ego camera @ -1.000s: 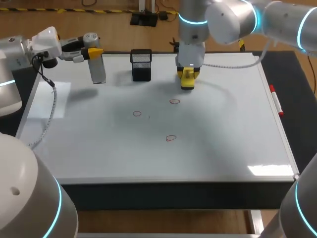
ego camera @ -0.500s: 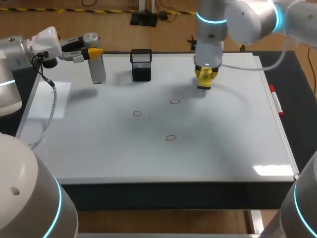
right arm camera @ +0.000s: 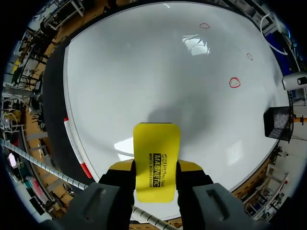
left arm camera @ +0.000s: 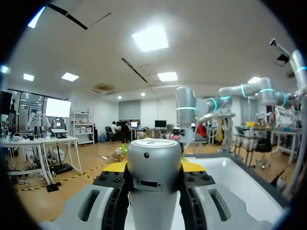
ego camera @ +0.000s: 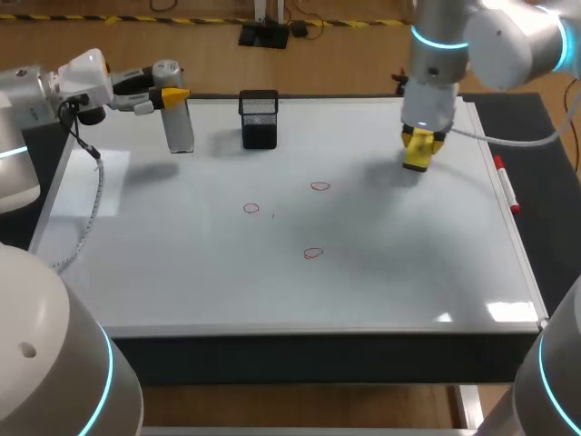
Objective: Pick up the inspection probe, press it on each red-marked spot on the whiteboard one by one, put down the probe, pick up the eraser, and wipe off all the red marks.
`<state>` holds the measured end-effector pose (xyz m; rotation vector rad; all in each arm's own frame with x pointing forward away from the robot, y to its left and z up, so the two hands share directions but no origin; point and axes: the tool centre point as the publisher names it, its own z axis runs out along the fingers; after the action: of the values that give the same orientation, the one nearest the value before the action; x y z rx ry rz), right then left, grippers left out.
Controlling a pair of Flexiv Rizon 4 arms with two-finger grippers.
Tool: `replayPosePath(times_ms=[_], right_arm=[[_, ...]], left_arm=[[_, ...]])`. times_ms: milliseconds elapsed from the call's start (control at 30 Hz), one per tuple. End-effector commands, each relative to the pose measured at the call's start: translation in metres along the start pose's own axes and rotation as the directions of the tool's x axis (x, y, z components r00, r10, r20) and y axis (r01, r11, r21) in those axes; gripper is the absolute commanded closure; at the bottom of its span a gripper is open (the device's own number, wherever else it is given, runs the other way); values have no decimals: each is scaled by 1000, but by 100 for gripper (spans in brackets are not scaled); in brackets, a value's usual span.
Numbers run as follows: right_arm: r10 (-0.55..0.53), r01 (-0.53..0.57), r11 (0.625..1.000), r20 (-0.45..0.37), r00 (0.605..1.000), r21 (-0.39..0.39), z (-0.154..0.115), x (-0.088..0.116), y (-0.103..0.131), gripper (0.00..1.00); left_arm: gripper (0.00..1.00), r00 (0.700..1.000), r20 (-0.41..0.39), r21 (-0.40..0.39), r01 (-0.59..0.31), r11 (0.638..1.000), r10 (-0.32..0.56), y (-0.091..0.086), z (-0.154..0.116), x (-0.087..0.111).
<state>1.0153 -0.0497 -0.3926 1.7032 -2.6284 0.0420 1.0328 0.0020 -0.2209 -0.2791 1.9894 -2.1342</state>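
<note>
The right fingers (right arm camera: 121, 167) clamp a yellow eraser (right arm camera: 157, 160) from both sides and hold it above the far right part of the whiteboard (right arm camera: 144, 72). The eraser's shadow falls on the bare surface just left of it. Three red marks (right arm camera: 234, 82) sit unwiped near the middle of the board, well apart from the eraser. A black mesh cup (ego camera: 260, 118) stands at the far edge, and a red marker (ego camera: 507, 186) lies along the right rim. The left fingers (left arm camera: 194, 166) grip a silver probe (left arm camera: 153, 177) between them. It hangs upright over the board's far left corner, near the mesh cup.
</note>
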Motion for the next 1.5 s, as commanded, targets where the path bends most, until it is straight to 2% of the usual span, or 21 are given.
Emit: replayPosePath(times_ms=[33, 200, 300, 433, 1267, 1500], right_arm=[[28, -28, 1000, 21, 999, 0, -2, 30, -1, 100], [77, -76, 997, 43, 996, -26, 1, 51, -3, 100], [92, -90, 995, 48, 995, -43, 4, 56, -2, 100], [95, -92, 994, 46, 994, -63, 7, 58, -2, 100], [107, -105, 993, 35, 994, -60, 8, 58, -2, 100], [107, -105, 993, 35, 994, -60, 8, 58, -2, 100]], left_arm=[[100, 1000, 3, -1, -1, 1000, 1, -1, 0, 1], [100, 1000, 3, -1, -1, 1000, 1, -1, 0, 1], [100, 1000, 3, -1, -1, 1000, 1, -1, 0, 1], [100, 1000, 3, -1, -1, 1000, 1, -1, 0, 1], [100, 1000, 3, -1, -1, 1000, 1, -1, 0, 1], [100, 999, -40, -7, 11, 1000, -11, 5, 22, 24]])
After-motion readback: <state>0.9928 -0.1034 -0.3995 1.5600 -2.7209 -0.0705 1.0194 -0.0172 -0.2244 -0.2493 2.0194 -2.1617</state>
